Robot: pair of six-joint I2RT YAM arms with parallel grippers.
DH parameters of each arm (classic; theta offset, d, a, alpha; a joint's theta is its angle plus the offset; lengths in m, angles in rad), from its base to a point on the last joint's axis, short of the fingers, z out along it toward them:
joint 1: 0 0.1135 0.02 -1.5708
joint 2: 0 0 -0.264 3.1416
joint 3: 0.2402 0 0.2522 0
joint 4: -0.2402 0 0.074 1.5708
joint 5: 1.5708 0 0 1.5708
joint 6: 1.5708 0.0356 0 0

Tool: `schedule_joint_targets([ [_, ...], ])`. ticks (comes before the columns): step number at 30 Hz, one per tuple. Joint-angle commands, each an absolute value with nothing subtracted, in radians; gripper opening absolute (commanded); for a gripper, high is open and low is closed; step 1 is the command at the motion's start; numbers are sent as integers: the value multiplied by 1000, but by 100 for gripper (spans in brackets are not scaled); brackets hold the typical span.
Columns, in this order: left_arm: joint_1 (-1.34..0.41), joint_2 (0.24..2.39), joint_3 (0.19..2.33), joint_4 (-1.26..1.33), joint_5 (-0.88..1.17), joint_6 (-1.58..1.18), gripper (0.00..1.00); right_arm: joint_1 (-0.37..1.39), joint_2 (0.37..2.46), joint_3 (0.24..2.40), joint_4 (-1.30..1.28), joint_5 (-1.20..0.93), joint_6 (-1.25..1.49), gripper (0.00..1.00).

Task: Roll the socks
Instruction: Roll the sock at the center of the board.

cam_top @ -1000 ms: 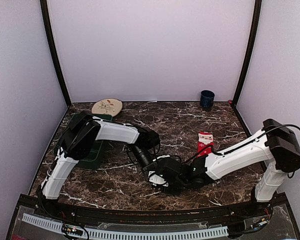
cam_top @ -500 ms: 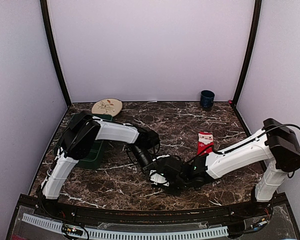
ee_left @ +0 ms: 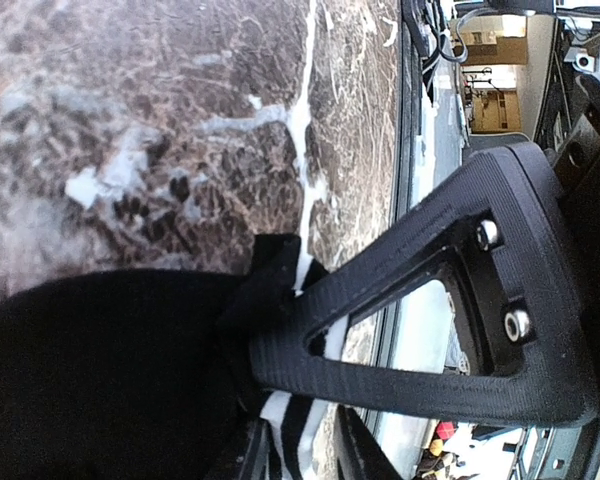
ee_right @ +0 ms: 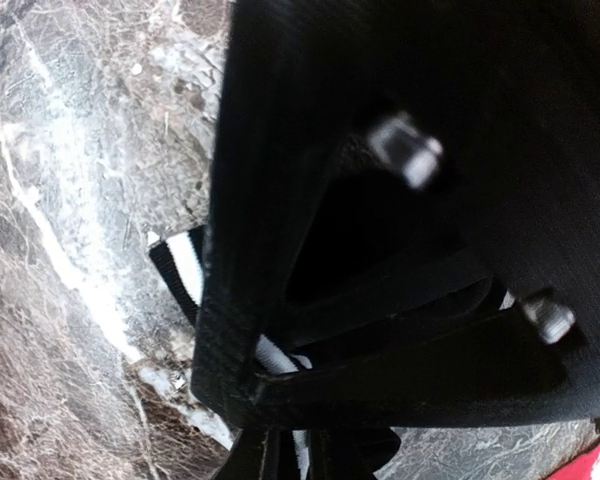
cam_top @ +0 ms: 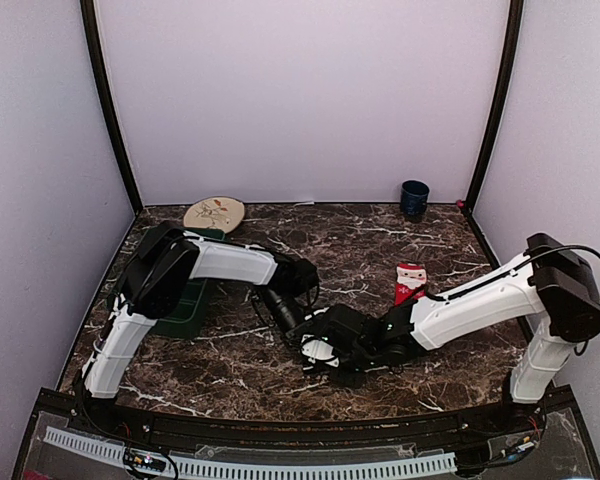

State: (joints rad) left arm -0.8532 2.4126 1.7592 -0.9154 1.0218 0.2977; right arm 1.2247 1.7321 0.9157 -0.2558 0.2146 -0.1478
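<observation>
The black sock (cam_top: 325,350) lies bunched on the marble table (cam_top: 360,250) near the front, where both grippers meet over it. In the left wrist view its dark body (ee_left: 100,380) fills the lower left, and its white-striped cuff (ee_left: 292,440) runs under my left gripper (ee_left: 280,420); how those jaws stand is hard to make out. My right gripper (ee_right: 280,400) is shut on the striped cuff (ee_right: 185,265), which pokes out beside its fingers. From above, the left gripper (cam_top: 305,343) and the right gripper (cam_top: 332,358) hide most of the sock. The red sock (cam_top: 410,283) lies flat behind the right forearm, untouched.
A dark green bin (cam_top: 192,300) sits under the left arm's elbow. A round patterned plate (cam_top: 214,213) lies at the back left and a dark blue cup (cam_top: 414,198) at the back right. Walls close three sides; a rail (cam_top: 280,465) runs along the front.
My right gripper has stayed over the black sock and its jaws have closed on the cuff. The left arm has hardly moved.
</observation>
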Motion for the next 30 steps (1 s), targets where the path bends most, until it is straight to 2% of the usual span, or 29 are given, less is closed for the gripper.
schedule_joint_targets([
  [1, -827, 2417, 1713, -897, 791, 266, 28, 1194, 1778, 928, -332, 199, -138, 6],
  [10, -770, 2339, 1618, -804, 696, 185, 34, 1193, 1803, 960, -352, 157, -120, 6],
  [30, -707, 2141, 1374, -495, 558, 30, 37, 1180, 1824, 1042, -415, 47, -45, 5],
])
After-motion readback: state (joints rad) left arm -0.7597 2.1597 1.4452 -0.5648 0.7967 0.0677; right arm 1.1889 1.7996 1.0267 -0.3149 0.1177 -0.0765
